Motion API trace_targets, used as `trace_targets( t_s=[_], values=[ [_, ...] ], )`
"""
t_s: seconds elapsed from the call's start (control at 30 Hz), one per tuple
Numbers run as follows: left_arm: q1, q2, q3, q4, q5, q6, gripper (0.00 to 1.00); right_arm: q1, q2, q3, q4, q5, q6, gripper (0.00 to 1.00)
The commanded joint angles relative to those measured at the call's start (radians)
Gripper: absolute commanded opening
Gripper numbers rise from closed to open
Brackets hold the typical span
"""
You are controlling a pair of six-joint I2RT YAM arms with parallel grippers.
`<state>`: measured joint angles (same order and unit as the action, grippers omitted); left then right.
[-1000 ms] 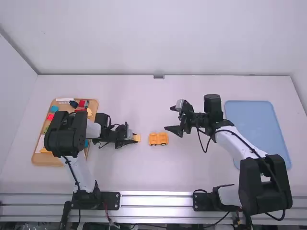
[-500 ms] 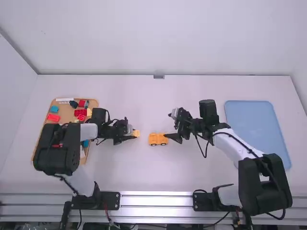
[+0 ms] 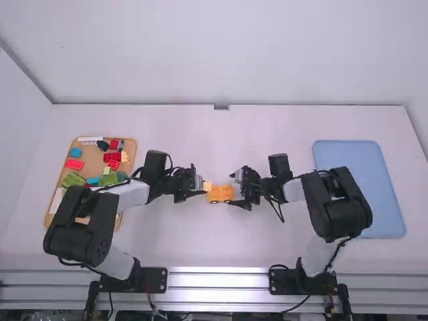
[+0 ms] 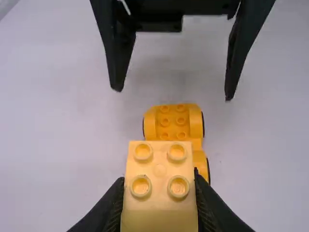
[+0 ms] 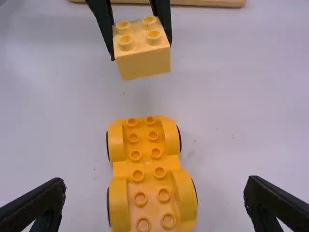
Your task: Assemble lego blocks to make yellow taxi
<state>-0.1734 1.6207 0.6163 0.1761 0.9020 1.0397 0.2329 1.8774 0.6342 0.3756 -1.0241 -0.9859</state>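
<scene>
The left gripper (image 3: 201, 188) is closed onto a pale yellow block (image 3: 208, 186), a finger pressed to either side of it. The block sits just off the left end of the wheeled base (image 3: 221, 194), raised and apart from it. On the base's right end, the right gripper (image 3: 233, 189) has its fingers spread wide, with nothing between them in its grasp; they stand clear of the base, one toward its far side and one toward its near side.

The left wrist view looks down on the block's four round studs, with the block hiding part of the base behind it; the right gripper's parted fingers stand beyond. In the right wrist view a front side of the block shows below its studs, and a gap of bare surface separates it from the base, whose rows of studs run between the raised arches over its dark wheels.

The high view takes in the white counter (image 3: 174, 234) around the base. Well to its left lies a wooden tray (image 3: 97, 154) of loose pieces, among them a red block (image 3: 75, 164) and a green piece (image 3: 73, 179). Well to its right is a blue tray (image 3: 394, 224). Beyond the base rises a plain pale wall (image 3: 221, 53); nearer the camera run metal rails (image 3: 214, 281).
</scene>
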Motion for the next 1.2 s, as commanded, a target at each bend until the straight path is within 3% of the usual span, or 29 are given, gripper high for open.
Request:
trace_targets(
  t_s=[0.0,0.27,0.53,0.63,0.7,0.73,0.87,1.17],
  values=[
    [-0.026,0.051,0.015,0.002,0.035,-0.042,0.03,-0.003,0.073,0.016,0.026,-0.094,-0.013,0.98],
    [-0.055,0.161,0.081,0.001,0.024,-0.061,0.02,0.023,0.229,0.09,0.047,-0.151,-0.088,0.99],
    [-0.063,0.233,0.105,0.051,0.024,-0.095,0.02,0.043,0.259,0.146,0.025,-0.129,-0.085,0.99],
    [-0.062,0.235,0.103,0.062,0.022,-0.108,0.02,0.043,0.259,0.145,0.017,-0.1,-0.085,0.94],
    [-0.063,0.235,0.103,0.069,0.022,-0.108,0.02,0.045,0.259,0.144,0.012,-0.085,-0.085,0.88],
    [-0.063,0.235,0.103,0.072,0.025,-0.108,0.02,0.051,0.259,0.145,0.01,-0.073,-0.085,0.8],
    [-0.063,0.235,0.103,0.067,0.025,-0.108,0.02,0.048,0.259,0.145,0.006,-0.047,-0.085,0.7],
    [-0.075,0.235,0.104,0.042,0.023,-0.067,0.02,0.053,0.259,0.145,0.005,0.004,-0.055,0.61]
  ],
)
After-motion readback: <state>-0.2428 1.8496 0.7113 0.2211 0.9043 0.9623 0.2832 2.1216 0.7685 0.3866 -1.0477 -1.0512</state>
